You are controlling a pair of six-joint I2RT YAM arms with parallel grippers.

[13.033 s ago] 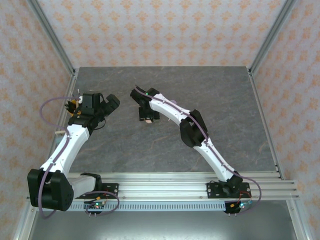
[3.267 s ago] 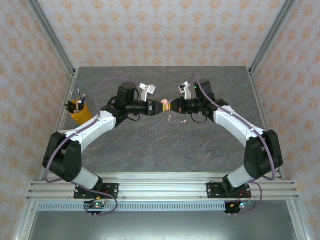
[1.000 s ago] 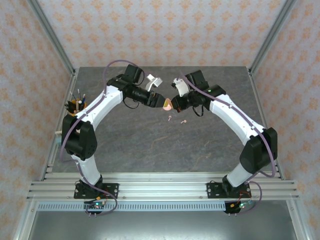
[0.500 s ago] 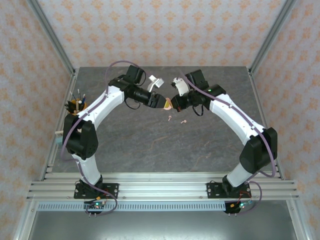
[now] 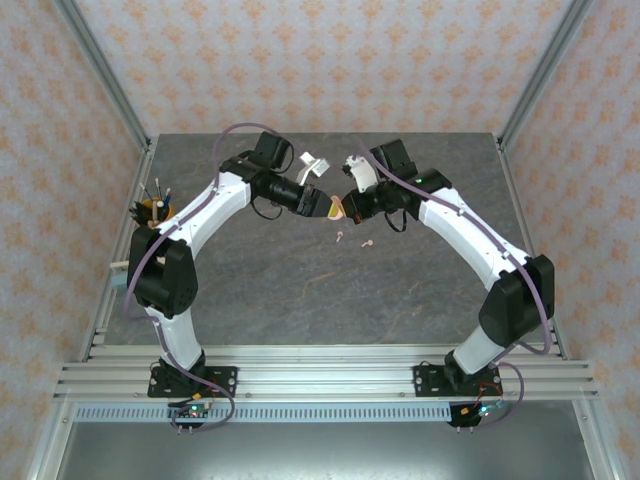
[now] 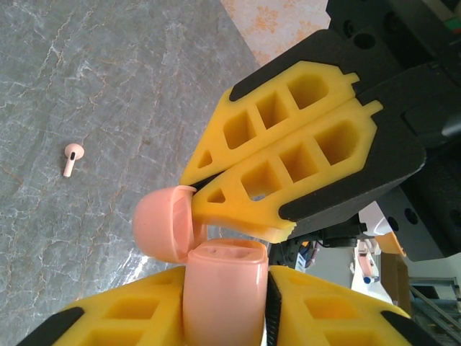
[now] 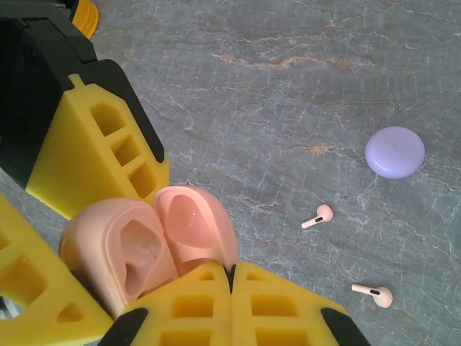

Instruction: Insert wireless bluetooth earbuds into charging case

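- Top external view: you are seeing the left gripper (image 5: 326, 206) and the right gripper (image 5: 349, 206) meeting tip to tip above the far middle of the table (image 5: 300, 300). The pink charging case (image 5: 337, 209) is sitting between them. One pink earbud (image 5: 340, 237) is lying on the table just to the near side of the case. Another pink earbud (image 5: 367, 241) is lying beside it, toward the right arm. Judged from here, the right arm is the nearer one. Their stems are too small to read in this view.
- Left wrist view: the left gripper is clamping the base of the pink charging case on both sides, with the mouth facing up the picture. The lid (image 6: 164, 223) is hanging open to the left. The right gripper is showing its fingers (image 6: 288, 158) pressed together with nothing between them, and the tips are touching the case at the hinge. A pink earbud is lying well off to the left, with its stem running down the picture.
- Right wrist view: the right gripper's jaws are lying flat against each other and holding nothing, right against the lid. Both pink earbuds are lying to the right of the jaws, apart from each other. The upper one has its stem slanting to the lower left, and the lower one is lying almost across the picture. A closed lilac case (image 7: 395, 151) is resting beyond them. As a judgement, you will be needing this pincer open and turned across a stem.
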